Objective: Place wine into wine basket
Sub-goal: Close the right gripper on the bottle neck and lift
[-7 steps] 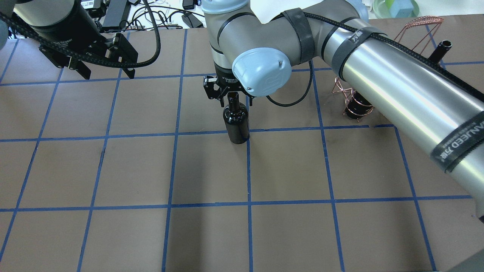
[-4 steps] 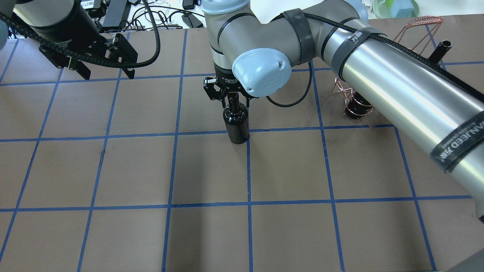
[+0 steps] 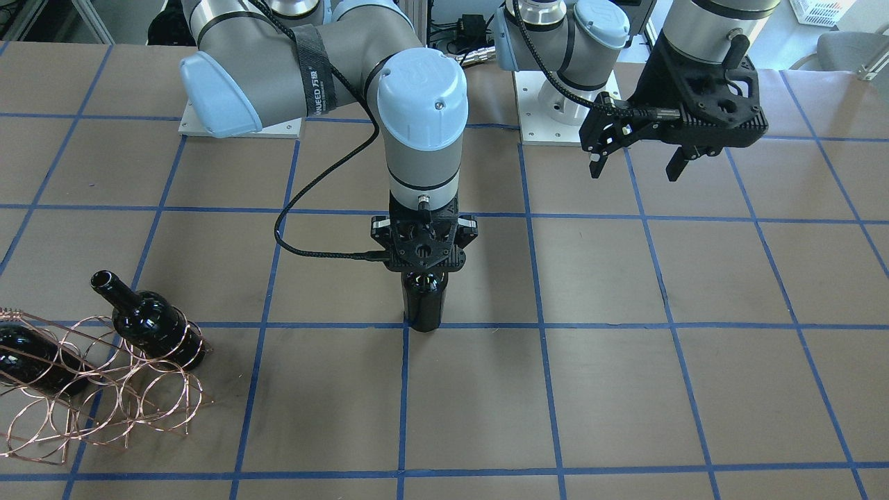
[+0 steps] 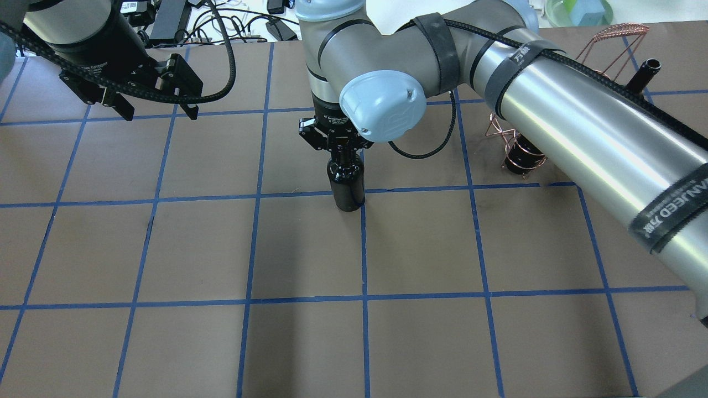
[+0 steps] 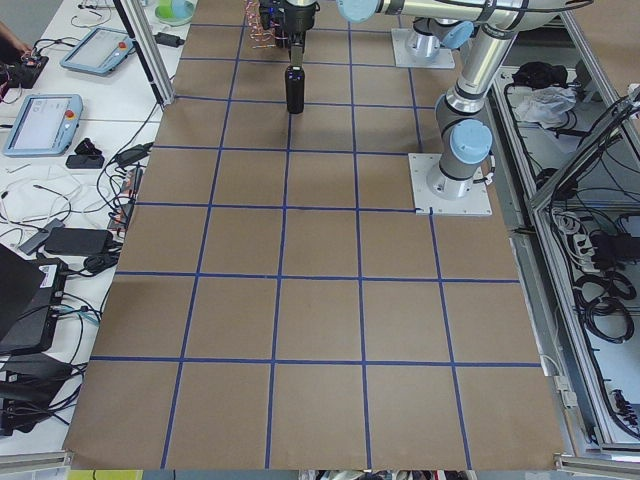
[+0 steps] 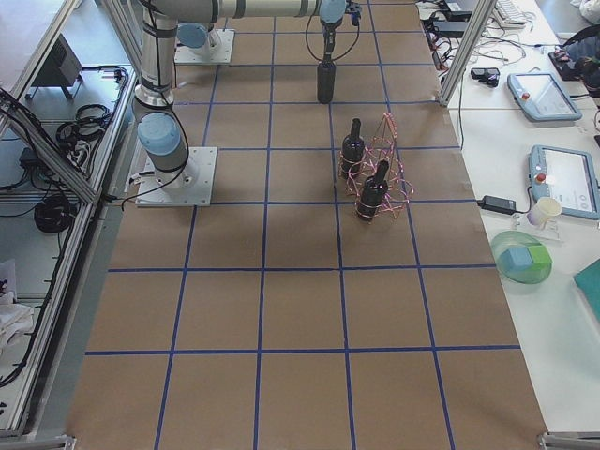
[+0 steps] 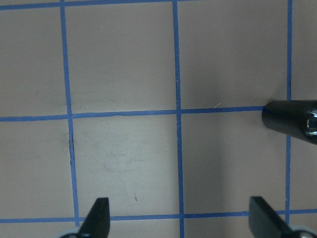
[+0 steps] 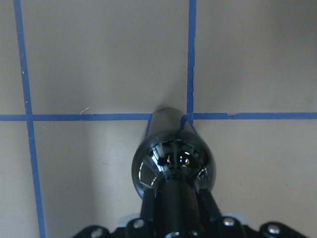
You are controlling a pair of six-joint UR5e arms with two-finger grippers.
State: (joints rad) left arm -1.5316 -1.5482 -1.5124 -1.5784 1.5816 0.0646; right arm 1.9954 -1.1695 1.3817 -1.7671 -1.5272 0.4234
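The wine bottle stands upright on a blue tape crossing at mid-table; it also shows in the front view and the right wrist view. My right gripper points straight down and is shut on the bottle's neck. The copper wire wine basket sits at the table's right side and holds two look-alike bottles. My left gripper hangs open and empty above the far left of the table.
The brown table cover carries a grid of blue tape. The right arm's long link covers part of the basket from above. A green bowl sits on the side bench beyond the table's edge.
My right gripper has dropped a little and its fingers have closed from open around the neck onto it. The bottle has stayed in place. The left arm has barely shifted.
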